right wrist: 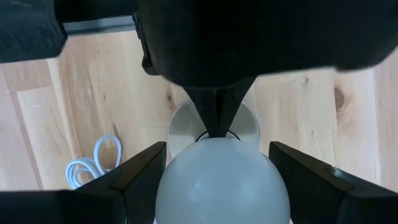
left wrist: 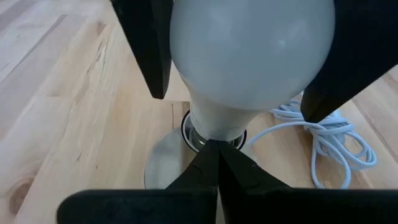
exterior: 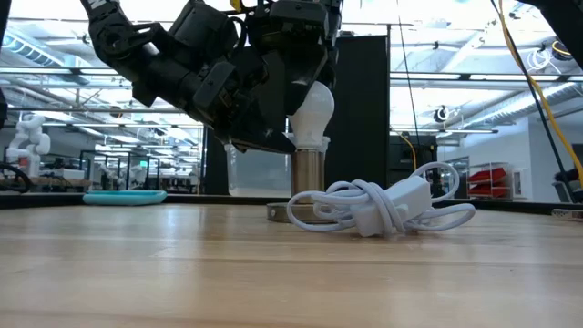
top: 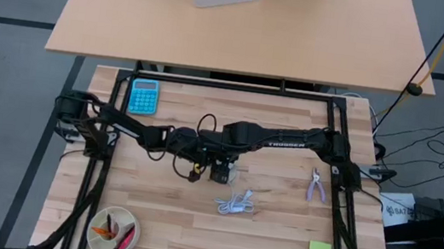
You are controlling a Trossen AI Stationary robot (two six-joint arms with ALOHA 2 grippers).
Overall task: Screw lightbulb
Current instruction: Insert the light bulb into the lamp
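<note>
Light butcher-block table (top: 192, 224) with a big open workshop behind it, glass partitions and ceiling lights in the low view. Both arms meet near the middle of the table.

The lightbulb (exterior: 311, 111) sits upright, screw base down in a metal socket (exterior: 308, 180) on a round flat base (right wrist: 180, 127). The right gripper (right wrist: 221, 171) comes at it from above, and the frosted globe sits right between its two dark fingers (right wrist: 140, 171), one on each side. The jaws are spread wide around the globe, and they look like they're hugging it, though I can't quite tell if the pads are actually pressing.

The left gripper (left wrist: 214, 158) is squeezed fully shut with nothing in it, its closed tips meeting in a point right at the bulb's neck, just above the socket rim, on the side away from the right wrist.

A white coiled cable (exterior: 383, 205) lies on the table just beside the socket, outside both sets of jaws.
</note>
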